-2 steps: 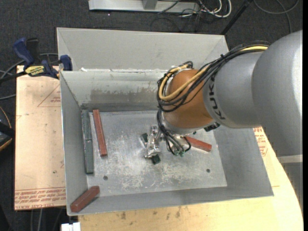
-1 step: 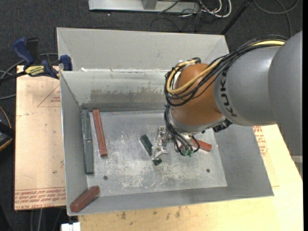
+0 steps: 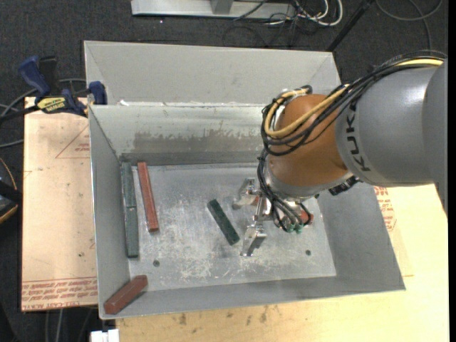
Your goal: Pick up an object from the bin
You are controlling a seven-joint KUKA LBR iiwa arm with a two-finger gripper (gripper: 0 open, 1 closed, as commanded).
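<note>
My gripper (image 3: 250, 218) hangs low over the middle of the bin floor, open, with one metal fingertip (image 3: 247, 192) toward the back and the other toward the front. Nothing sits between them. A short dark green bar (image 3: 223, 221) lies slantwise on the floor just left of the gripper, its lower end close to the front fingertip. Whether that fingertip touches it I cannot tell.
Along the left wall lie two short dark green bars end to end and a long salmon-red bar (image 3: 148, 197), side by side. A brown block (image 3: 126, 294) rests on the front left slope. The arm and its orange cover fill the bin's right half.
</note>
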